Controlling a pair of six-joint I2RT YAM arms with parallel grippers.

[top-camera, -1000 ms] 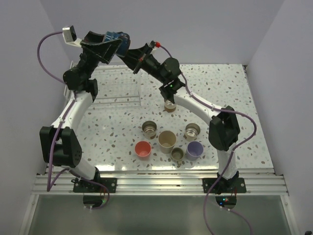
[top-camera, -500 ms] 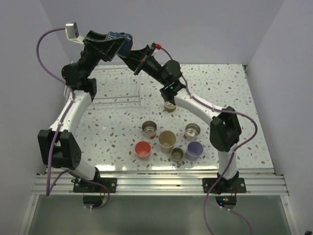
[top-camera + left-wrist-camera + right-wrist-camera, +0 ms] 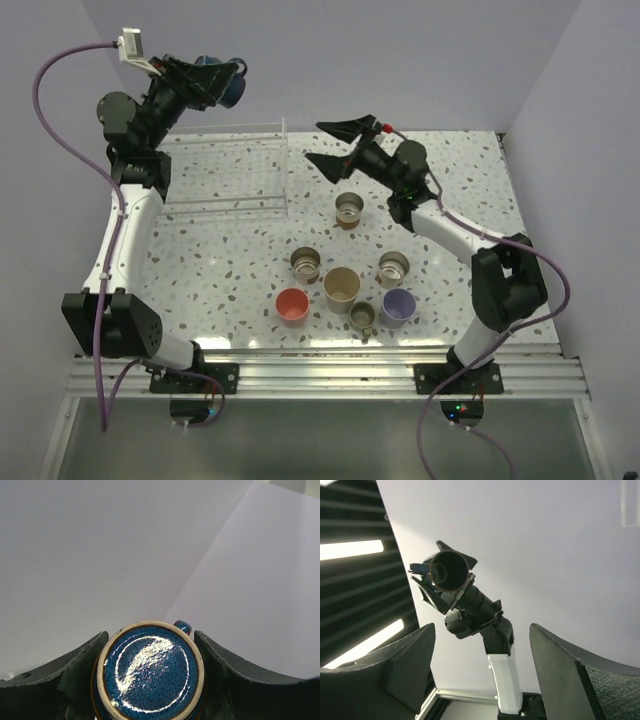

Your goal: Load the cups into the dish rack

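Observation:
High above the back left of the table, my left gripper (image 3: 222,84) is shut on a dark blue cup (image 3: 226,86). In the left wrist view the cup's glazed blue bottom (image 3: 149,669) fills the gap between the two fingers (image 3: 80,672), its handle pointing away. My right gripper (image 3: 326,146) hangs open and empty to the right of the dish rack (image 3: 228,203), a thin white wire frame on the table's back left. The right wrist view looks between its fingers (image 3: 410,665) at the left arm with the cup (image 3: 448,570). Several cups stand on the table: red (image 3: 292,304), beige (image 3: 341,285), lavender (image 3: 398,304).
More cups stand there: an olive one (image 3: 363,315), a grey metallic one (image 3: 393,266), a brown one (image 3: 305,263) and another (image 3: 348,210) below the right gripper. White walls close the table on three sides. An aluminium rail (image 3: 320,375) runs along the near edge.
The right gripper opened, let go of the dark blue cup and drew back to the right. The left gripper shut on the cup and swung it to the left.

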